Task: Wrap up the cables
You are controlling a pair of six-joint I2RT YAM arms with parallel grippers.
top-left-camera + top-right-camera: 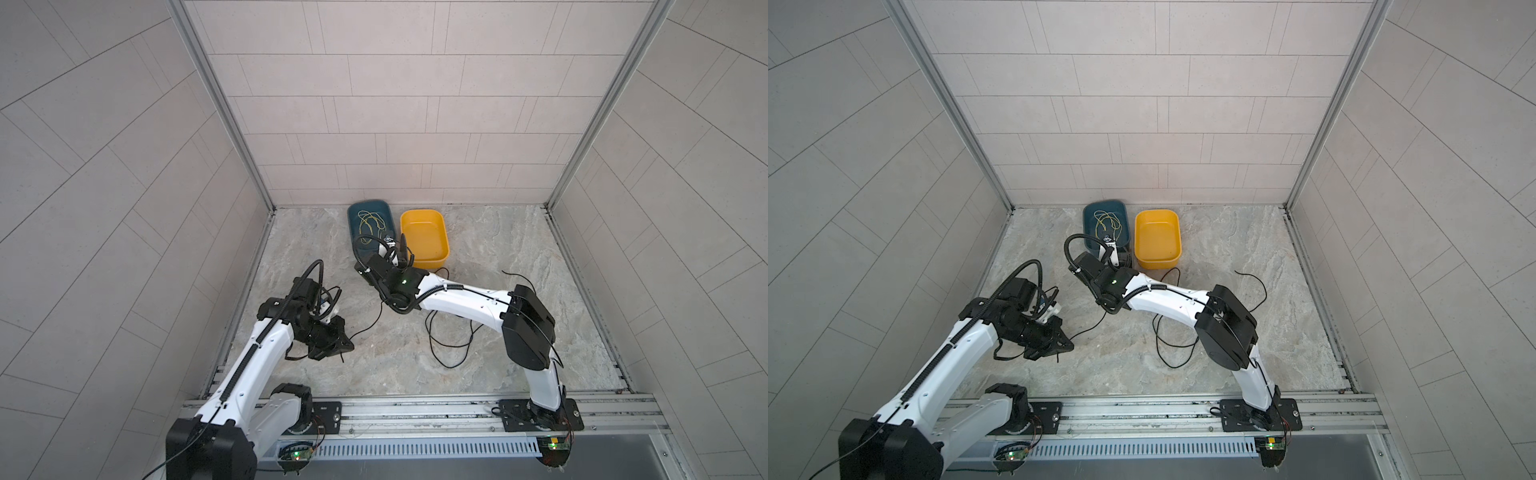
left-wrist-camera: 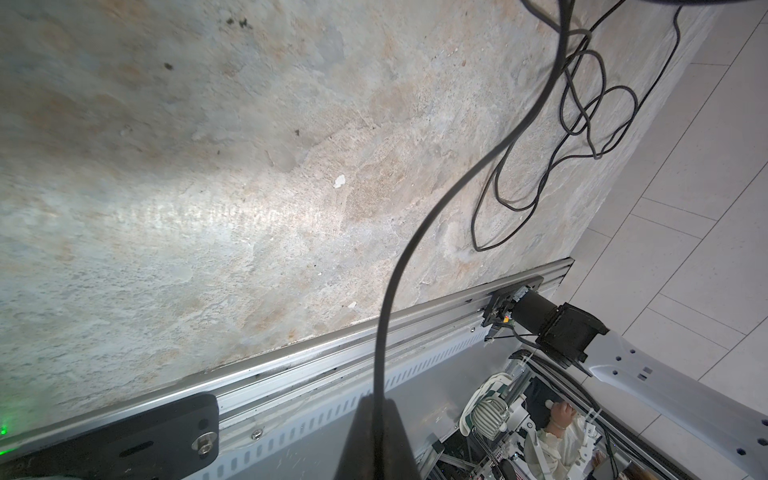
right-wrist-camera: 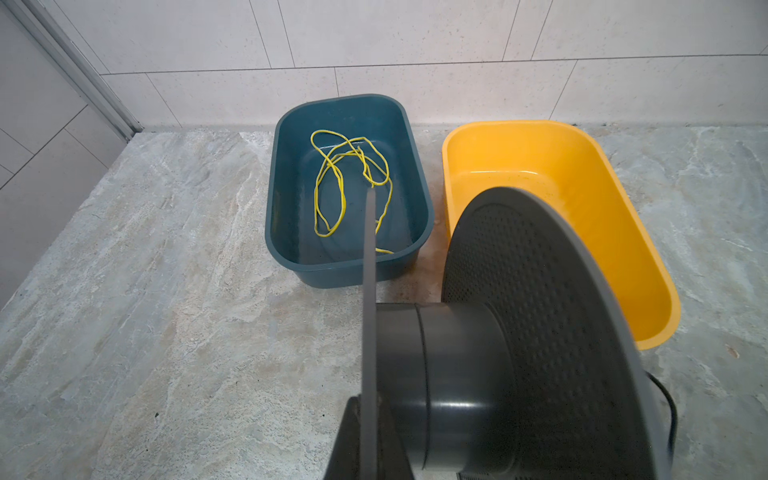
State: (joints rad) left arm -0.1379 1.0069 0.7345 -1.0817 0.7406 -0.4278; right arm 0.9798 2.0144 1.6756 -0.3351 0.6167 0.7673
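Left claw (image 2: 376,409): closed tight on the black cable (image 2: 380,332), low over the near-left part of the table (image 1: 519,232). From this grip the cable runs right and lies in loose loops on the table under the right arm; one free end lies further right. Blue tub (image 3: 345,274): at the far edge, centre, containing a tangled yellow cord (image 3: 316,203). Right claw (image 3: 370,409): closed on the thin flange of a dark grey reel (image 3: 461,374), held just on the near side of the two tubs. Yellow tub (image 3: 582,187): just right of the blue one.
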